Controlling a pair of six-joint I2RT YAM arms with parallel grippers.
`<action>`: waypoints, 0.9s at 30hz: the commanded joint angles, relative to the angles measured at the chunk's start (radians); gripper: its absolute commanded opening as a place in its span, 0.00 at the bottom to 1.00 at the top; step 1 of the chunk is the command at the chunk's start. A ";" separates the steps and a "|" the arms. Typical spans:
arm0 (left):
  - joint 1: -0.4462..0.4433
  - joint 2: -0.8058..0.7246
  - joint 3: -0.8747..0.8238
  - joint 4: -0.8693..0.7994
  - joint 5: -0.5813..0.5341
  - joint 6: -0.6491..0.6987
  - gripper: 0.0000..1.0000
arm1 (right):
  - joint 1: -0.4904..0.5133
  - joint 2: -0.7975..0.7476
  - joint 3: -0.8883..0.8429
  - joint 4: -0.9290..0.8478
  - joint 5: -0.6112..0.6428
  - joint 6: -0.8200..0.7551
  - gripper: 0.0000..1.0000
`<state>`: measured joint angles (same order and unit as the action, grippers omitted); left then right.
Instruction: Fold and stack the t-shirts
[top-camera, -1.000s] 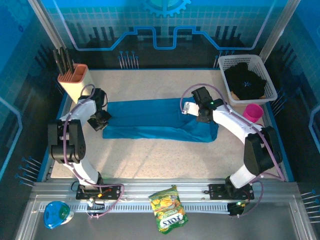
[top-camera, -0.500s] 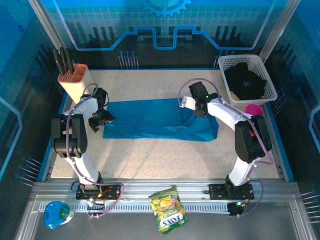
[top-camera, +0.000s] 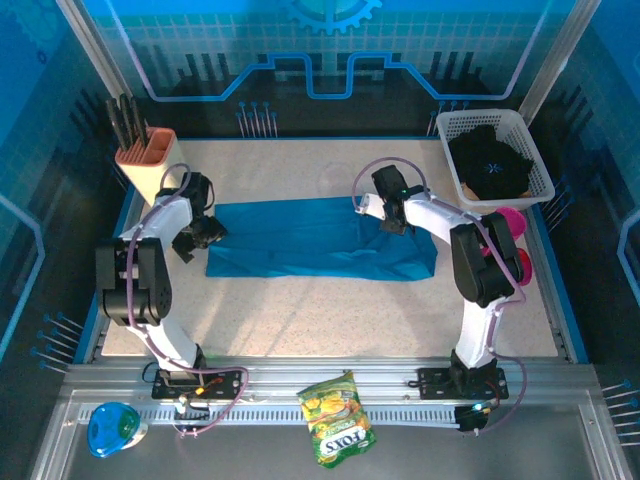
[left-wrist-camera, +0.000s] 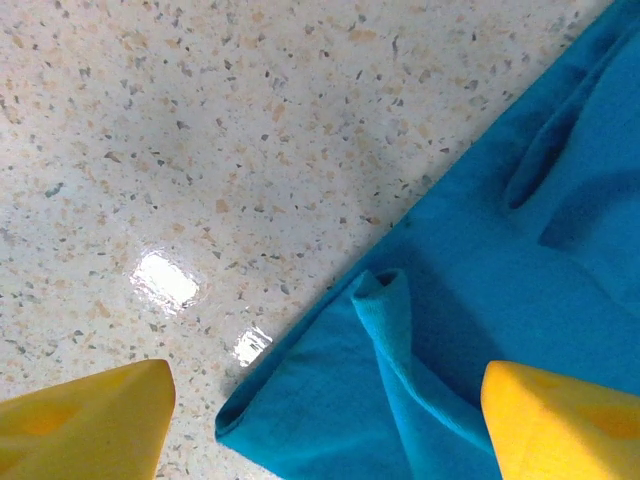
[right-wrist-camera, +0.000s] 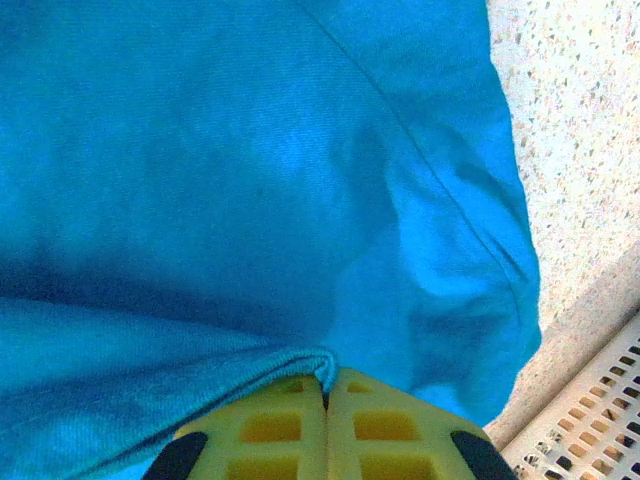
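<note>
Nearest, on the metal rail (top-camera: 280, 380) at the front: a yellow-green snack bag (top-camera: 336, 418) near the middle, a round blue object (top-camera: 112, 427) off to the left. Further in, on the speckled table (top-camera: 300, 310), the teal t-shirt (top-camera: 300, 240), folded into a long band running left to right, flat but wrinkled at its right end. At the band's left end, the left gripper (top-camera: 205, 232), jaws spread wide. From the left wrist (left-wrist-camera: 320, 440), yellow fingers (left-wrist-camera: 85, 420) well apart on either side of the shirt's corner, a small curled fold of cloth between them, nothing gripped. At the band's far right part, the right gripper (top-camera: 388, 215), jaws pressed together and pinching a fold of the teal cloth, close up from the right wrist (right-wrist-camera: 325, 400). Beyond, to the right, a pink cup (top-camera: 507, 222), partly behind the right arm. Farthest back: a white basket (top-camera: 448, 125) in the right corner holding the black t-shirt (top-camera: 490, 165) with its small pale mark, and a tan knife block (top-camera: 148, 165) in the left corner.
</note>
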<state>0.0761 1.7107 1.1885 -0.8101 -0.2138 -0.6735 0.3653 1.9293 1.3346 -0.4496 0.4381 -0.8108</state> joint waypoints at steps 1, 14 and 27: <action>0.008 -0.047 -0.016 -0.038 -0.018 0.005 0.81 | -0.020 0.023 0.038 0.058 0.023 0.042 0.00; 0.008 -0.124 -0.067 -0.042 -0.007 0.000 0.82 | -0.068 0.106 0.142 -0.006 -0.035 0.339 0.12; 0.008 -0.256 -0.110 -0.059 -0.019 0.011 0.86 | -0.172 -0.140 -0.001 -0.016 -0.546 1.030 0.37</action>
<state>0.0765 1.5017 1.0889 -0.8345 -0.2138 -0.6735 0.2119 1.8961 1.3849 -0.4747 0.0856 0.0067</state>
